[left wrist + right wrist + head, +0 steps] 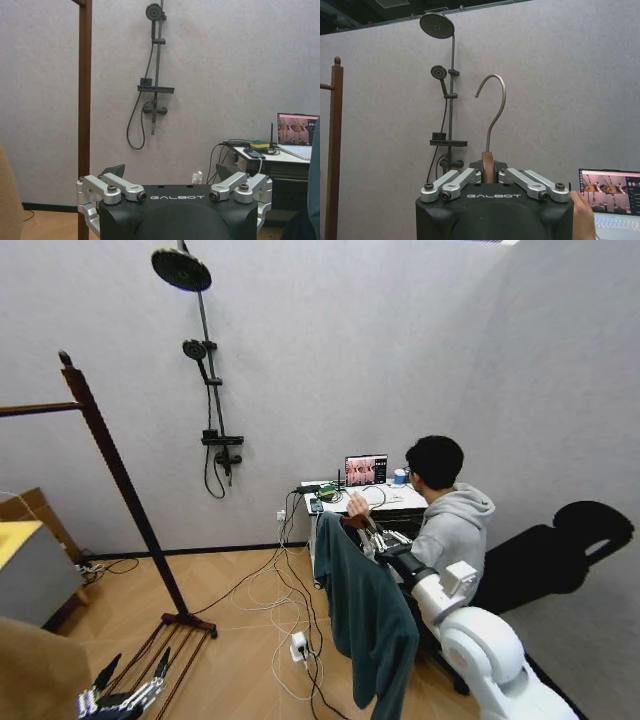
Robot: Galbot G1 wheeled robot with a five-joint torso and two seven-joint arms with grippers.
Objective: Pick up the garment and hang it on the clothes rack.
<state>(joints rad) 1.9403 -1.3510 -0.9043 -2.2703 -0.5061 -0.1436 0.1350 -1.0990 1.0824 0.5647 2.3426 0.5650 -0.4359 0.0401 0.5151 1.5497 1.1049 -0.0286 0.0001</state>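
The garment, a dark teal top, hangs from a wooden hanger whose metal hook points up. My right gripper is shut on the hanger's neck, as the right wrist view shows, and holds it in mid-air right of centre. The clothes rack stands at the left, its dark wooden post topped by a knob. My left gripper hangs low beside the rack's slatted base, open and holding nothing. The garment's edge shows at the side of the left wrist view.
A black shower stand is fixed to the back wall. A person sits at a desk with a laptop behind the garment, one hand close to the hanger's end. Cables cross the floor. A tan coat is at lower left.
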